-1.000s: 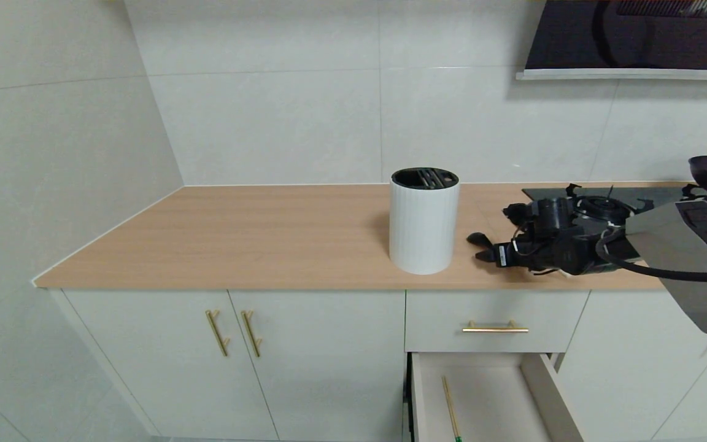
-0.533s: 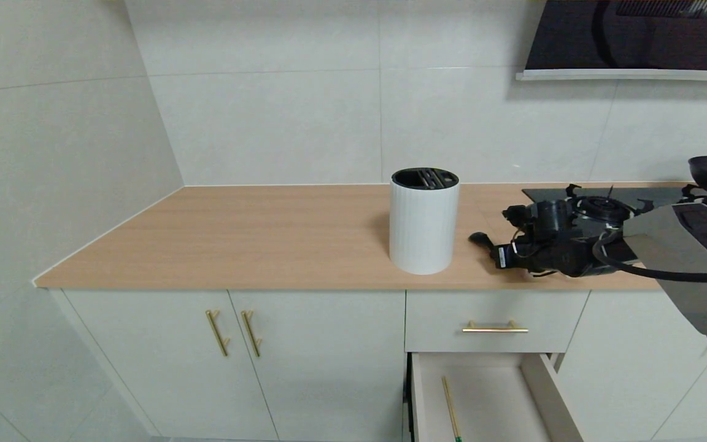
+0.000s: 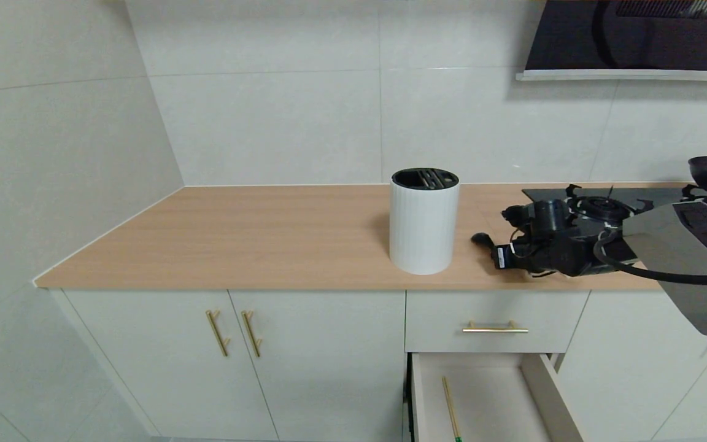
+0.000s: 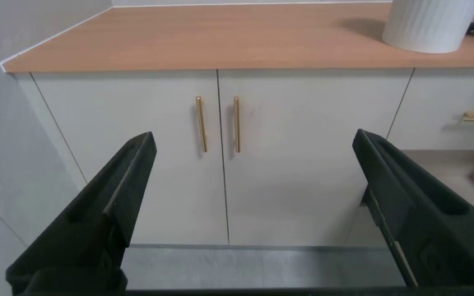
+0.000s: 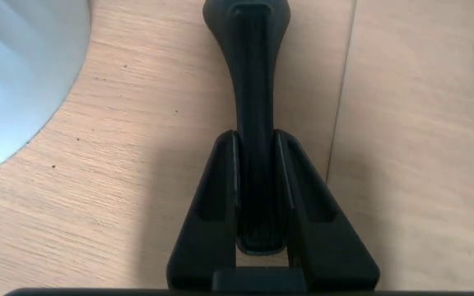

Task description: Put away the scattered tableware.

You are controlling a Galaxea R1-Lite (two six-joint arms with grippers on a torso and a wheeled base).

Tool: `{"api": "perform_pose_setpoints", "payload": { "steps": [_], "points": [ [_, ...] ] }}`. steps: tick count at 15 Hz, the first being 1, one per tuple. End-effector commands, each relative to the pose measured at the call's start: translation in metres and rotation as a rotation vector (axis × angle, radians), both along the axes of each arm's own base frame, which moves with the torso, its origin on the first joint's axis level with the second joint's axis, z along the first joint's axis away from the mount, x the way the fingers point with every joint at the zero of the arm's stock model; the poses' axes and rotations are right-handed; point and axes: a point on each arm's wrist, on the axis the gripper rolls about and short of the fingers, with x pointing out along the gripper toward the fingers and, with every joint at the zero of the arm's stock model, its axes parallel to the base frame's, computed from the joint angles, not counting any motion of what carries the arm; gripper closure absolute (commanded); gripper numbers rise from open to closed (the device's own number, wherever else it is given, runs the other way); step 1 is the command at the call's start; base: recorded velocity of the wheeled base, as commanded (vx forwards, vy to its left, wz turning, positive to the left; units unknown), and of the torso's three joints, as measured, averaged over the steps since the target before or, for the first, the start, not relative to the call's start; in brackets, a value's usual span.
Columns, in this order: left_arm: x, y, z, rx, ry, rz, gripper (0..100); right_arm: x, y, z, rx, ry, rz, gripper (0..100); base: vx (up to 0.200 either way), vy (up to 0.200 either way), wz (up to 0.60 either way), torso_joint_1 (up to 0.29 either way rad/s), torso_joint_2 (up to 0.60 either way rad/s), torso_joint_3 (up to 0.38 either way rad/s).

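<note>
right gripper (image 5: 255,144): jaws clamped on the black utensil handle (image 5: 249,49), low at the worktop (image 3: 255,233), just beside the white ribbed holder (image 3: 423,227), on its right | left gripper (image 4: 253,141): jaws wide apart, holding nothing, facing the cabinet doors (image 4: 303,164) | drawer (image 3: 544,387) under the worktop open, chopsticks (image 3: 450,405) inside

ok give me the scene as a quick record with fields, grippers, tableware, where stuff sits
right gripper: shut on black utensil handle, low at the countertop, beside the white holder
left gripper: open, holding nothing, facing the cabinet doors
white holder: upright on the countertop, black slotted top
drawer: lower one pulled open, chopsticks lying inside
stove: right end of the countertop
</note>
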Motion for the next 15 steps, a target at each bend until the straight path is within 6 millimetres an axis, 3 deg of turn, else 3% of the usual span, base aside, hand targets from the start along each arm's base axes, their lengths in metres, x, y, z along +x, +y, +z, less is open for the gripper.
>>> {"api": "perform_pose_setpoints", "payload": {
  "steps": [1,3,5,6,7,8,10,15],
  "points": [
    [0.000,0.000,0.000,-0.001,0.000,0.000,0,-0.014,0.016,0.026,-0.002,0.014,-0.047,100,0.000,0.000,0.00,0.000,0.00,0.000],
    [0.000,0.000,0.000,0.001,0.000,0.000,0,-0.046,0.019,0.071,0.006,0.037,-0.165,100,0.000,0.000,0.00,0.000,0.00,0.000],
    [0.000,0.000,0.000,0.001,0.000,0.000,0,-0.097,0.018,0.121,0.045,0.064,-0.181,100,0.000,0.000,0.00,0.000,0.00,0.000],
    [0.000,0.000,0.000,-0.001,0.000,0.000,0,-0.118,0.015,0.133,0.049,0.090,-0.187,100,0.000,0.000,0.00,0.000,0.00,0.000],
    [0.000,0.000,0.000,-0.001,0.000,0.000,0,-0.139,0.018,0.137,0.076,0.125,-0.197,100,0.000,0.000,0.00,0.000,0.00,0.000],
    [0.000,0.000,0.000,-0.001,0.000,0.000,0,-0.149,0.018,0.138,0.086,0.139,-0.203,100,0.000,0.000,0.00,0.000,0.00,0.000],
    [0.000,0.000,0.000,-0.001,0.000,0.000,0,-0.188,0.008,0.132,0.088,0.194,-0.216,100,0.000,0.000,0.00,0.000,0.00,0.000],
    [0.000,0.000,0.000,-0.001,0.000,0.000,0,-0.221,0.003,0.128,0.158,0.261,-0.126,100,0.000,0.000,0.00,0.000,0.00,0.000]
  ]
}}
